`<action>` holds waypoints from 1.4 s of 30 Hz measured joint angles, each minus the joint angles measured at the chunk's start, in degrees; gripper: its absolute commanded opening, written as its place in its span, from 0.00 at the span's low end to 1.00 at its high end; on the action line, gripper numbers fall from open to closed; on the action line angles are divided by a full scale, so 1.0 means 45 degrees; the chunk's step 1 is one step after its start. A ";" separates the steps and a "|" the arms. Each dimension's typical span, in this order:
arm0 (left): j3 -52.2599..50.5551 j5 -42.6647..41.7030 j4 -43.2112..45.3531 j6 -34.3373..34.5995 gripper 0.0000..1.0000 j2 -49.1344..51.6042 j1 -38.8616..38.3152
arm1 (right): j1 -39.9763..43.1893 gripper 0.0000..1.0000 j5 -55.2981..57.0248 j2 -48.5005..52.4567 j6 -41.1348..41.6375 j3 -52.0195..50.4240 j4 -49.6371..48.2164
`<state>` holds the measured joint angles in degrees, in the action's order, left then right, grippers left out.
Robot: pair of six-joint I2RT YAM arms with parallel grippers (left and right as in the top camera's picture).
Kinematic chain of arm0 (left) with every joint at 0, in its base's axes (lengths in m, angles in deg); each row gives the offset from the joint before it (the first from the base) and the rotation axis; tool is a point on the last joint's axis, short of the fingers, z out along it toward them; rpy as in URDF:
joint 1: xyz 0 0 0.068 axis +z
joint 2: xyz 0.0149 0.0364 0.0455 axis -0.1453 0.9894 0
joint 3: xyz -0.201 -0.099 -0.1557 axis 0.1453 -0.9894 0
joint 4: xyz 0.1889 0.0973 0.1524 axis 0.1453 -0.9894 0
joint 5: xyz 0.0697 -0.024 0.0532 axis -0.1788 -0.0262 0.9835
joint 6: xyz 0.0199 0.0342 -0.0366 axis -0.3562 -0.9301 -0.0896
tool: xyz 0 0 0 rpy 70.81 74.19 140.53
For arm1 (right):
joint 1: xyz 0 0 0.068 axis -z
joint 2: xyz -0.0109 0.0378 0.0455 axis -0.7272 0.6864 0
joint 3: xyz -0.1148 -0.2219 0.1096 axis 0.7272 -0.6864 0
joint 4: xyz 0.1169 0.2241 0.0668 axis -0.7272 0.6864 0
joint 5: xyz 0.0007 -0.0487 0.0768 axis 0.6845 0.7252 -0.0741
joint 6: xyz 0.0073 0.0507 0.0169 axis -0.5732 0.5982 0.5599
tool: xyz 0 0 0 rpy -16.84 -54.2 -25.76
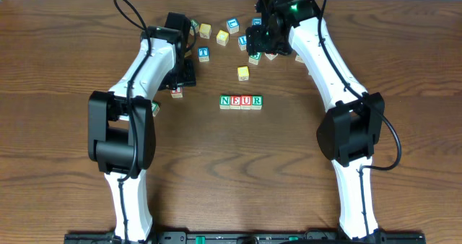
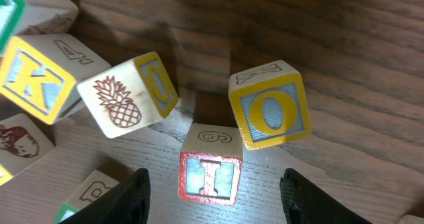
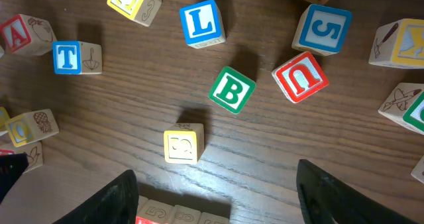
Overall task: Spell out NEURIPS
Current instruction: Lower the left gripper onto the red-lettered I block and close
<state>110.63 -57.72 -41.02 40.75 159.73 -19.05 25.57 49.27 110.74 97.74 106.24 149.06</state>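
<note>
**Left tool [image 2: 213, 184] open astride the I cube [image 2: 209, 174]; right tool [image 3: 215, 174] open, holding nothing.**
The cube looks like light, rigid wood with smooth flat faces, so pinch it squarely on the two sides facing the fingers. The O cube [image 2: 270, 108] crowds in just ahead of the left tool. The NEUR row [image 1: 241, 101] lies apart, to its right.
</note>
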 measured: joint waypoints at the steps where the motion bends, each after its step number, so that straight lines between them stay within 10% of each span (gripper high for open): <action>1: 0.0000 0.0000 -0.0005 -0.0005 0.53 0.0034 0.0000 | 0.0000 0.72 0.0005 0.0000 0.0000 0.0000 0.0000; 42: -0.1219 0.0092 0.1156 0.0044 0.33 -0.0651 -0.0039 | 0.0554 0.74 -0.0010 0.0010 0.0000 0.0345 0.0612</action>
<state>105.15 -57.30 -35.82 40.94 156.80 -19.23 28.07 49.23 110.79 97.74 107.79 151.82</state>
